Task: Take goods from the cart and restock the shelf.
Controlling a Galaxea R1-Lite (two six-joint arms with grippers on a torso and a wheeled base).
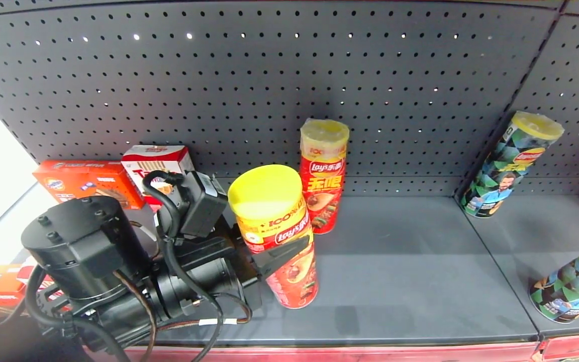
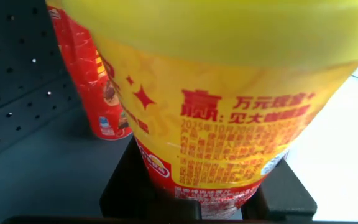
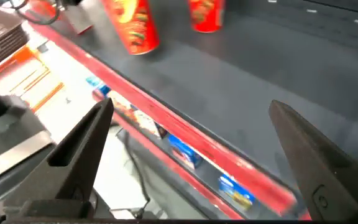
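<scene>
The shelf [image 1: 395, 281] runs wide and dark grey before me, with a pegboard [image 1: 269, 75] as its back wall and a red edge [image 3: 185, 134] along its front.

My left arm [image 1: 93, 251] lies low across the shelf's left front part, forearm about level, wrist pointing toward the middle of the bay. My left pincer [image 1: 274, 251] is clenched on the held can [image 1: 274, 221], a red tube with a yellow lid. One finger crosses the can's front at mid-height; the wrist view shows both fingers [image 2: 129, 186] flanking the can [image 2: 229, 124] low on its body. The can leans a little, lid toward me, with its base at the shelf floor near the front; I cannot tell whether the base touches.

The back can [image 1: 323, 176], of the same kind, stands upright against the pegboard, just behind the held can and apart from it.

In the next bay to my right, a green can [image 1: 513, 166] stands at the back corner and a second green can [image 1: 571, 291] sits near the front.

At the far left by the pegboard an orange box [image 1: 86, 181] lies beside a white box [image 1: 156, 158].

My right pincer [image 3: 191, 106] hangs released, fingers spread wide, above the red edge.
</scene>
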